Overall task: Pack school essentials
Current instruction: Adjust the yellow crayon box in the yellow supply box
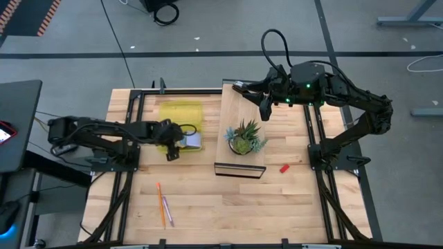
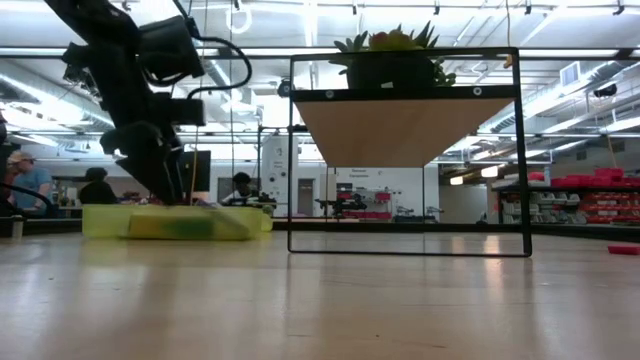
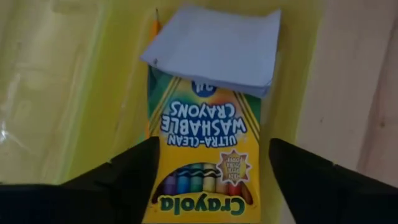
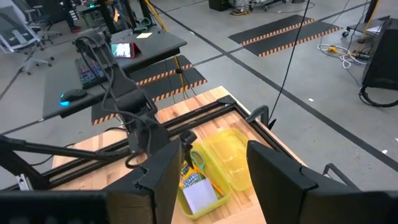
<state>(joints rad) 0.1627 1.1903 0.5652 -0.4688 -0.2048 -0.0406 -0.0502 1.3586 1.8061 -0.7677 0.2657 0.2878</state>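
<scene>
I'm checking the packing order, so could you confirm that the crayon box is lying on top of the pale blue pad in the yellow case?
Not quite: the pale blue pad lies on top of the crayon box, overlapping one end, in the yellow case. The left wrist view shows it.

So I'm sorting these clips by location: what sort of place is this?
Probably a robotics lab or workshop in a big open hall. The wooden table stands on a concrete floor with striped hazard mats, and red storage shelving and seated people show beyond it.
</scene>
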